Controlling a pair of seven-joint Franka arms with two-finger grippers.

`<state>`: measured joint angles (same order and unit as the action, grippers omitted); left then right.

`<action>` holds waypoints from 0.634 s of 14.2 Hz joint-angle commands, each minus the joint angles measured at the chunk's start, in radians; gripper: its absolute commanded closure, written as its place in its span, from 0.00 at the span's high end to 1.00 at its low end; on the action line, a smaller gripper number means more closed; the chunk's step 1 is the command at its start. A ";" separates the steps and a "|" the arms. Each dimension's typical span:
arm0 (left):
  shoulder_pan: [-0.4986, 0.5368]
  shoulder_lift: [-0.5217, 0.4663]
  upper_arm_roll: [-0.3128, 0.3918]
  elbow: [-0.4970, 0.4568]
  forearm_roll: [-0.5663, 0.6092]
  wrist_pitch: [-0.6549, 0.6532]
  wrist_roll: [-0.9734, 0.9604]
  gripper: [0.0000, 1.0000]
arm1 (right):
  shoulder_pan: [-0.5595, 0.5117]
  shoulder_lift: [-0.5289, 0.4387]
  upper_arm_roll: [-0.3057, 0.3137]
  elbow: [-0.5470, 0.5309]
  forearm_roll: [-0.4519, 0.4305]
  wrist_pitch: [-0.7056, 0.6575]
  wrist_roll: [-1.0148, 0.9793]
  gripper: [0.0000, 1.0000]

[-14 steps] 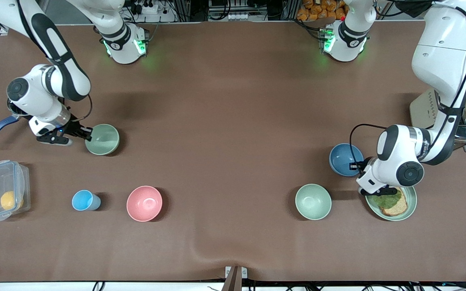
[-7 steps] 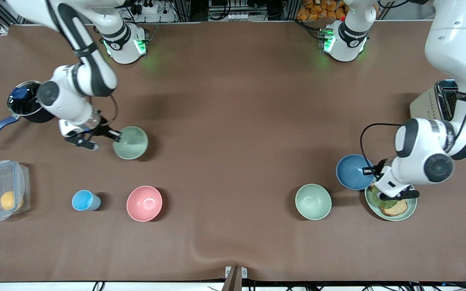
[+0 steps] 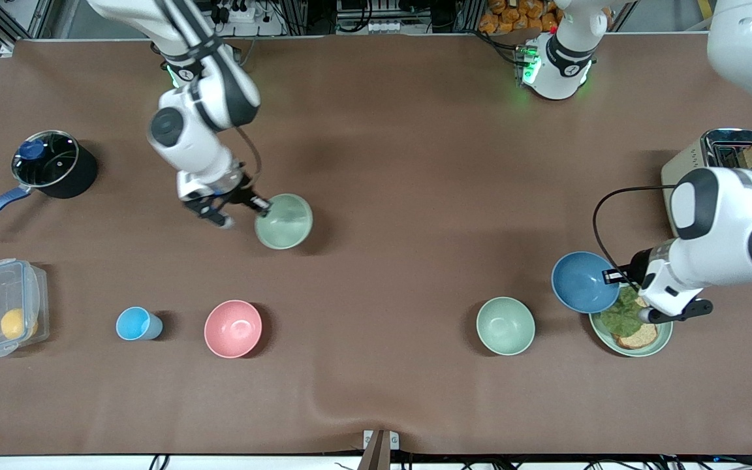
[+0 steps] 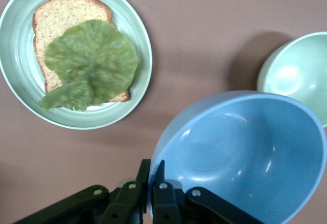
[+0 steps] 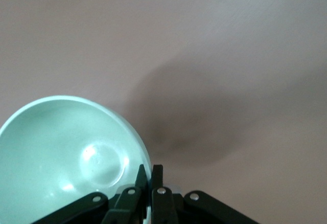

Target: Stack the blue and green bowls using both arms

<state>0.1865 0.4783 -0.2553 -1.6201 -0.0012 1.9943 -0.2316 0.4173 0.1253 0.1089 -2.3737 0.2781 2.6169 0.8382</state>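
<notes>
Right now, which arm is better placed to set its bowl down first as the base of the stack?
Probably the right: its end effector holds the green bowl over open table, while the left's blue bowl overhangs the sandwich plate.

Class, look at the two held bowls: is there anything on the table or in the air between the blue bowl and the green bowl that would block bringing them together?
Nothing visible blocks them. The left gripper holds the blue bowl over the plate; the right gripper holds the green bowl above bare tabletop. The mint bowl stands low on the table, under any lifted path.

White arms, black joints, cables
</notes>
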 commanded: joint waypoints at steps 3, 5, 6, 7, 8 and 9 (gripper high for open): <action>0.007 -0.041 -0.059 -0.029 -0.040 -0.023 -0.083 0.00 | 0.195 0.040 -0.012 0.051 0.023 0.052 0.248 0.00; -0.001 -0.044 -0.105 -0.038 -0.051 -0.029 -0.185 0.00 | 0.254 0.078 -0.011 0.056 0.026 0.112 0.301 0.00; -0.001 -0.044 -0.134 -0.046 -0.051 -0.028 -0.242 0.00 | 0.299 0.121 -0.014 0.063 0.023 0.162 0.350 0.00; -0.001 -0.046 -0.162 -0.058 -0.051 -0.026 -0.283 0.00 | 0.325 0.157 -0.014 0.076 0.021 0.192 0.376 0.00; -0.001 -0.050 -0.191 -0.066 -0.051 -0.025 -0.317 0.00 | 0.336 0.177 -0.014 0.085 0.023 0.195 0.380 0.00; -0.001 -0.058 -0.211 -0.072 -0.051 -0.025 -0.356 0.00 | 0.357 0.194 -0.015 0.094 0.021 0.198 0.396 0.00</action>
<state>0.1782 0.4659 -0.4320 -1.6490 -0.0307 1.9740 -0.5252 0.7359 0.2549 0.1067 -2.3294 0.2886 2.7978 1.1996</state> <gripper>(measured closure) 0.947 0.952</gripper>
